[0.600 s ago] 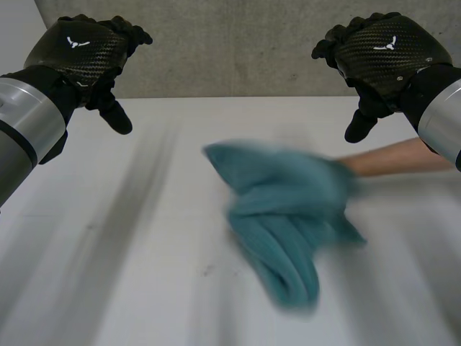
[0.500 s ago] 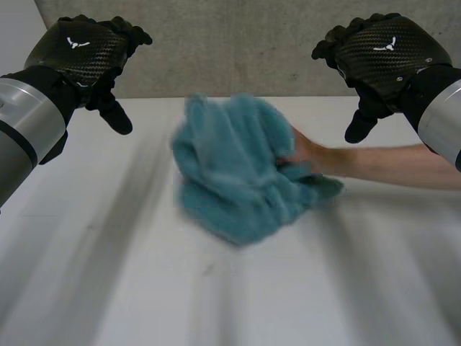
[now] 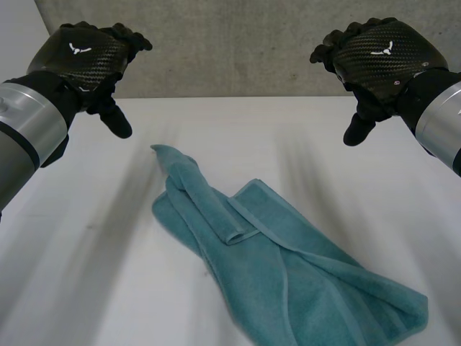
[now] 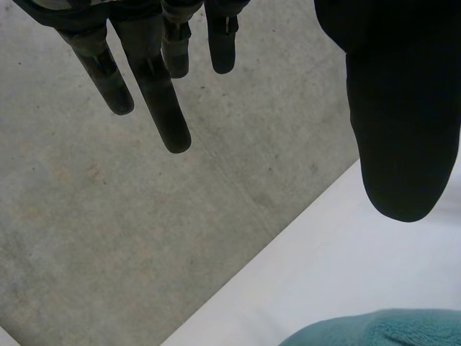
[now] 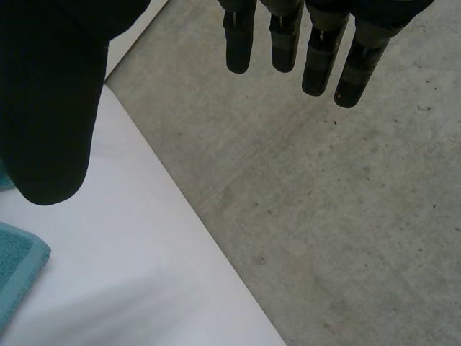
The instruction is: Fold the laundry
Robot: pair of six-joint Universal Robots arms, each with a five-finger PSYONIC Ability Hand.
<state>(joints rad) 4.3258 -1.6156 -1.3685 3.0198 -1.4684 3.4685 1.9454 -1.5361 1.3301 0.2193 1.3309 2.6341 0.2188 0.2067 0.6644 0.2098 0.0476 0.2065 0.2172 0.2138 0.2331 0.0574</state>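
Aloft, left hand [image 3: 81, 52] and right hand [image 3: 380, 52] hang well apart, both unclenched.

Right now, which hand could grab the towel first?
Probably the left hand: it hovers open near the pointed corner of the teal towel, while the right hand hangs over bare table, farther off.

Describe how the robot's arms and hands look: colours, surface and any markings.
Both the left hand and right hand are black, with a glossy carbon-weave shell on the back bearing a small white emblem. Their fingers are dark and slim with rounded tips. The left arm and right arm are silver-grey cylinders behind black wrists.
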